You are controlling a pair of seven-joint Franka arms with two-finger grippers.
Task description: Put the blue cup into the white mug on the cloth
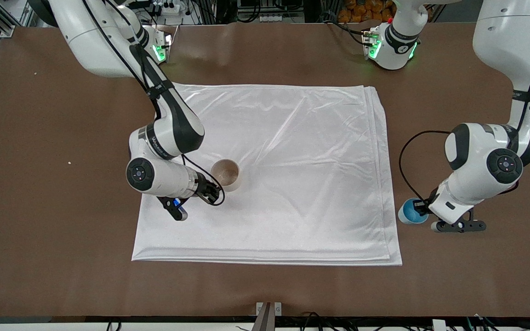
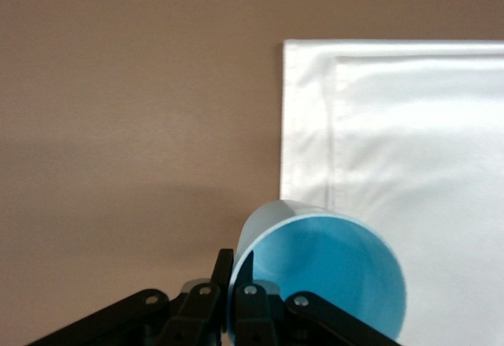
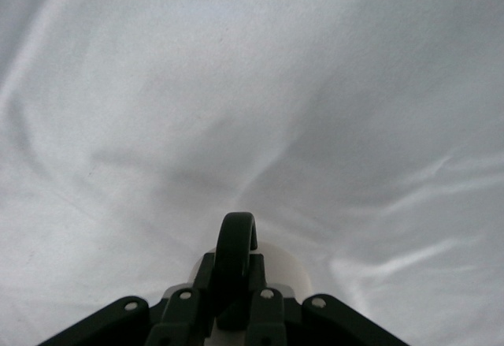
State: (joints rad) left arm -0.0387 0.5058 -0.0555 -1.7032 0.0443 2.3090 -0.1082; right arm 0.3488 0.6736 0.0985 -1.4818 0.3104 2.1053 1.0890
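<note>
Gripping the black loop handle of the cylindrical white mug (image 1: 226,174), the right gripper (image 1: 210,191) is raised over the glossy, creased cloth (image 1: 292,161). Just off the cloth's edge toward the left arm's end, the left gripper (image 1: 423,209) pinches the tapered blue cup's (image 1: 410,212) rim.

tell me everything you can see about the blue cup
The blue cup is a small light-blue tapered tumbler with no handle, brighter blue inside, smooth like plastic and empty. It is off the cloth, over bare table by the cloth's corner at the left arm's end. The left tool is shut on its rim, one finger inside, one outside. Its base is clear of the table.
</note>
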